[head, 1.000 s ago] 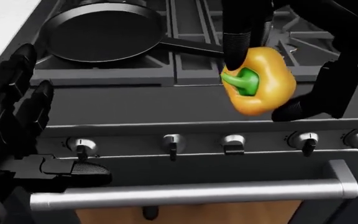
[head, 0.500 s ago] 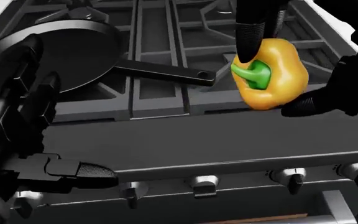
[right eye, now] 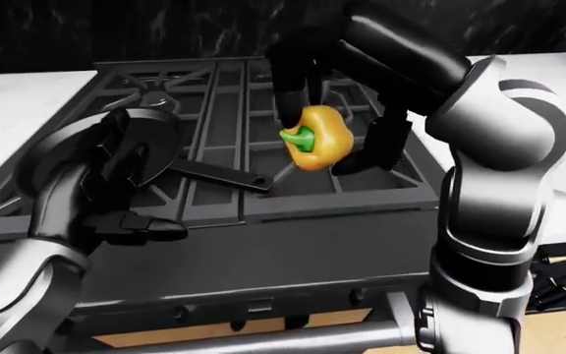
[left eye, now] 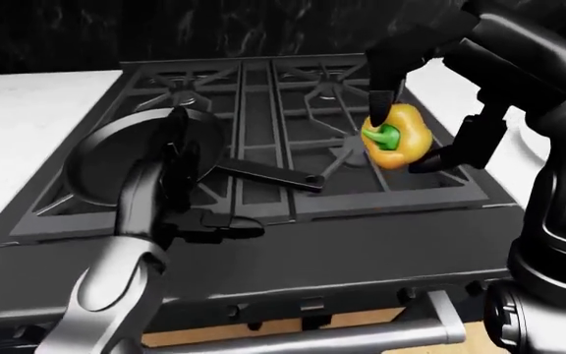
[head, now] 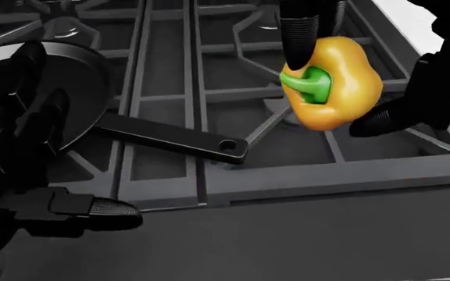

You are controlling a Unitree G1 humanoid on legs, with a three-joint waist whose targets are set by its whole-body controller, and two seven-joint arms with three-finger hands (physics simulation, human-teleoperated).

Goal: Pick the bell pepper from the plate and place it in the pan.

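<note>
My right hand point(head: 336, 88) is shut on the orange bell pepper point(head: 342, 88), whose green stem points left. It holds the pepper in the air above the stove's right burner grates; the pepper also shows in the left-eye view point(left eye: 401, 139). The black pan point(left eye: 106, 158) sits on the left burner with its handle point(head: 170, 136) pointing right toward the middle of the stove. My left hand point(left eye: 204, 193) is open and empty, low at the left, partly covering the pan's right side.
The black stove grates point(left eye: 293, 96) fill the middle of the views. White counters lie to the left point(left eye: 27, 110) and right point(left eye: 440, 81) of the stove. The oven door handle point(left eye: 361, 339) runs along the bottom of the left-eye view.
The camera has moved: the stove slid down the head view and the knobs and oven handle left it. The pepper stays in my right hand, now over the right grates.
</note>
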